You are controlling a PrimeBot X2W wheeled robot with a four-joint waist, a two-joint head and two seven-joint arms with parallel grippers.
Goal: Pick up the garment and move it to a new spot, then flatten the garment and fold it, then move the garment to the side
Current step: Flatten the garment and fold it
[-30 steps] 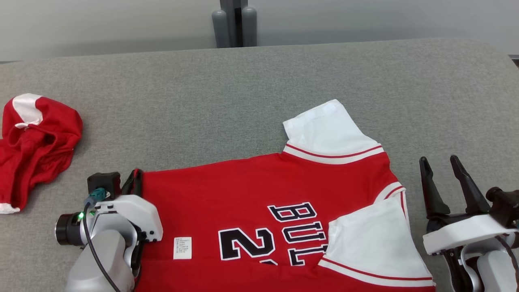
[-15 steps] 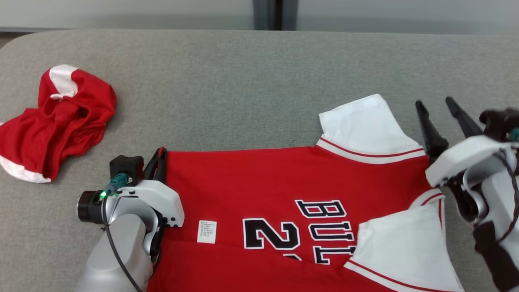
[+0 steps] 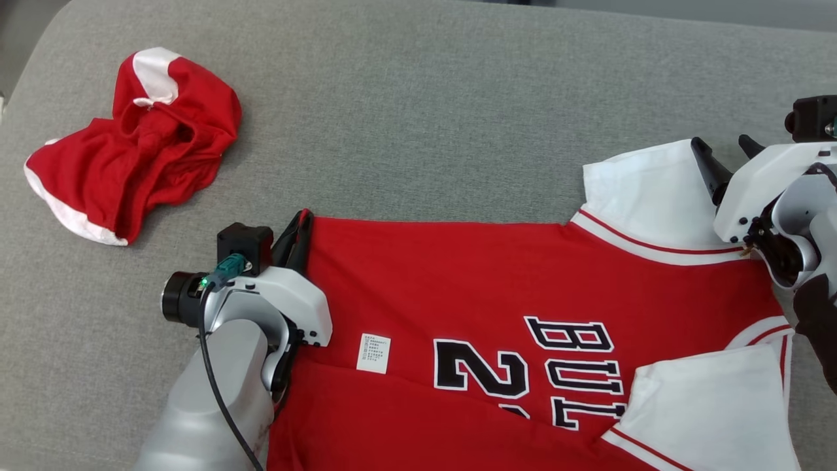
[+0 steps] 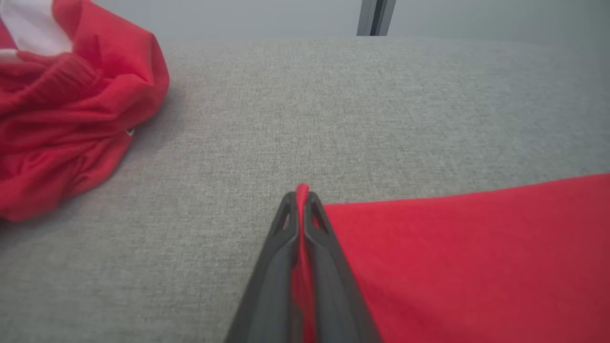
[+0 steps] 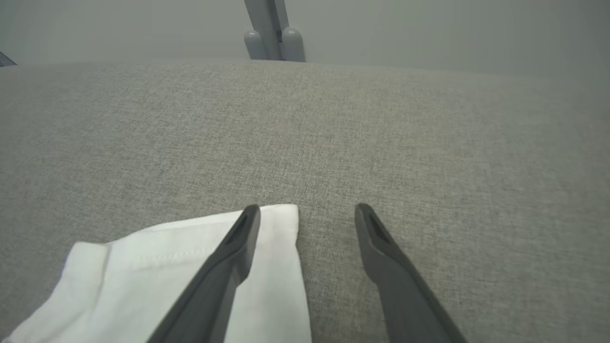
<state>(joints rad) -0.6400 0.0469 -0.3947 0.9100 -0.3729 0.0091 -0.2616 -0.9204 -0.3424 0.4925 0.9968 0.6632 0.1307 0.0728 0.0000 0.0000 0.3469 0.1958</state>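
While my left tool [image 4: 299,197] pinches the jersey [image 3: 458,275] hem, I'd lower the spread right tool [image 5: 307,209] squarely over the white sleeve [image 5: 143,252] corner.

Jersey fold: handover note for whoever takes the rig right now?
Left gripper: shut on the jersey, pinching its far left corner.
Right gripper: open, one finger over the far white sleeve, nothing held.
Jersey lies spread on the grey surface; a second crumpled red garment sits far left.
Done: laid out, mostly flat. Left: fold, move aside.
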